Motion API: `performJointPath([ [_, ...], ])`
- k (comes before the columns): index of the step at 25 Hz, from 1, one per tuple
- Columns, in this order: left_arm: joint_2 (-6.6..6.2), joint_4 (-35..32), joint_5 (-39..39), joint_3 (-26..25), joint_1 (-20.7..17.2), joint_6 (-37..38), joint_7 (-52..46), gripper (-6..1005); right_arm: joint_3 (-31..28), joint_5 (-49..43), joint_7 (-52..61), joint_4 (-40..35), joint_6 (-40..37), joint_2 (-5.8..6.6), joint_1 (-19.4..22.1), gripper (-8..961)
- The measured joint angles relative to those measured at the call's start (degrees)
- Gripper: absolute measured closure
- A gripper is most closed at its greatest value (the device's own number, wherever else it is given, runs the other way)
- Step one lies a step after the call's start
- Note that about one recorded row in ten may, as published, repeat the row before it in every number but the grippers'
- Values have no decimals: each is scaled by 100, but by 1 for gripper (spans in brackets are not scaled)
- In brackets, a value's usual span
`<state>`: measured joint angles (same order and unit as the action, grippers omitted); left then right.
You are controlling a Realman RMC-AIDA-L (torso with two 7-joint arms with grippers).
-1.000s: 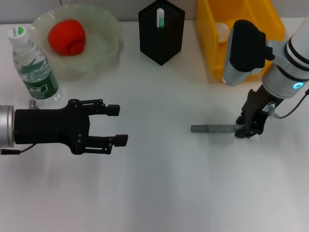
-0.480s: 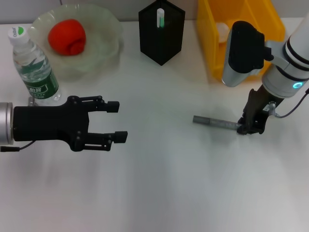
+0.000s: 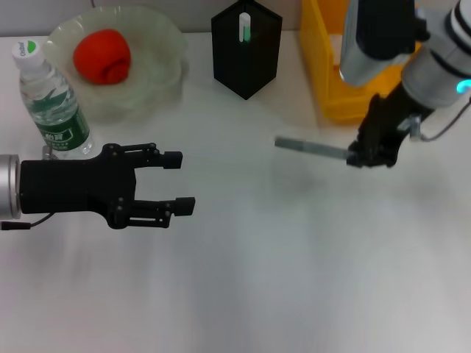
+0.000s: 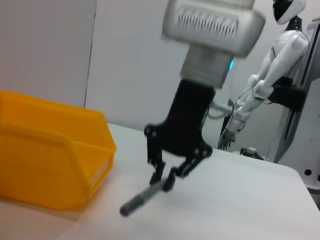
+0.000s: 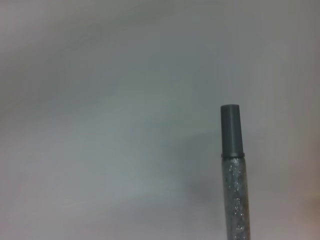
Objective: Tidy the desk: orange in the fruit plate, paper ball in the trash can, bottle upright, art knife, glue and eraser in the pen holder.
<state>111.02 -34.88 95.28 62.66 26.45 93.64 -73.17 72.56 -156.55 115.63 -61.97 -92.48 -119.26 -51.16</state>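
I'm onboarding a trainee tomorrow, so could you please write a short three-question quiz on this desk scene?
1. True or false: the orange lies in the fruit plate.
2. What does the right gripper hold: A) the bottle, B) the grey stick, C) nothing?
3. Fill in: the left gripper hovers over the desk with its fingers ____.

Key: 1 true; 2 B, held off the desk near the trash can; 3 open.

A robotics lab: a white humanoid robot (image 4: 280,55) stands beyond the plain white table (image 4: 240,200).
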Motion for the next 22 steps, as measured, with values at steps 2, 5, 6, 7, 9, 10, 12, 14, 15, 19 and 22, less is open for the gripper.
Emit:
performJointPath([
  [2,9,-5,0,-1,0,0,13,196,14,-17,56,-378,-154,8,3,809],
  [5,35,-9,0,0,4,-8,20,196,23,-217,94,-960,-351,14,-30,810],
  [6,47,-9,-1,0,9,-13,21,196,48,-361,108,-1125,-373,12,-59,810],
  [7,55,-10,-2,0,12,-15,21,196,80,-500,119,-1265,-385,10,-83,810],
  [9,76,-10,-24,-1,17,-24,22,196,211,-813,137,-1574,-389,4,-131,811],
  [10,76,-10,-24,-1,17,-24,22,196,300,-932,142,-1711,-388,3,-152,811],
  [12,88,-10,-32,-25,22,-36,23,196,508,-1049,150,-1946,-390,16,-189,811],
  [14,113,-10,-25,-98,30,-44,23,195,846,-1068,121,-2188,-369,99,-237,812],
  [15,129,-10,-15,-141,32,-48,23,195,846,-1068,121,-2188,-369,99,-237,812],
  [19,163,-10,-2,-237,54,-79,29,195,1141,-1078,-5,-2120,31,304,-299,813],
  [22,179,-9,-4,-245,54,-150,33,195,1114,-1080,-66,-1980,298,381,-316,813],
])
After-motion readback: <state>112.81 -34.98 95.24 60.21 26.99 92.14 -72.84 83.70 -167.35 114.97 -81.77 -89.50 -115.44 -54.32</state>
